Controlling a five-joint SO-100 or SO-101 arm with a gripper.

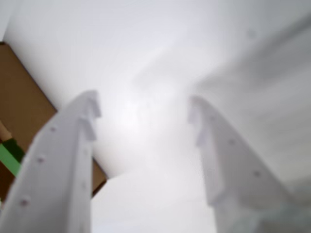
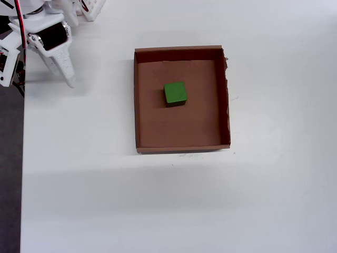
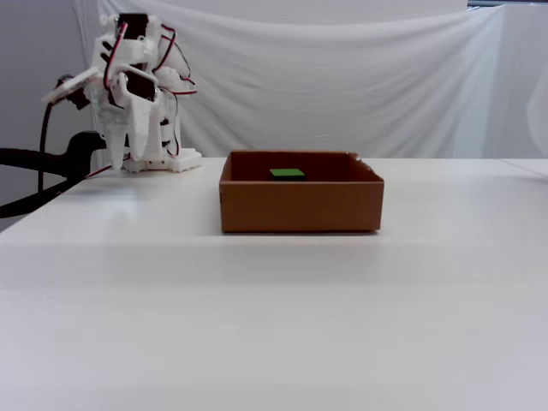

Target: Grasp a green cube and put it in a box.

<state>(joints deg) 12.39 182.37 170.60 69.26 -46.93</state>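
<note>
Cube: we see the green cube (image 2: 175,93) lying inside the box (image 2: 181,146), near its middle.
Pincer: our pincer (image 1: 143,114) is spread wide, empty, above the desk (image 2: 158,211), well apart from the box.

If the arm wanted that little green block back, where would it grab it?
Probably from straight above, the hand closing on two opposite side faces of the green cube. It sits flat near the middle of the box, whose walls block a sideways approach but leave room around it.
</note>
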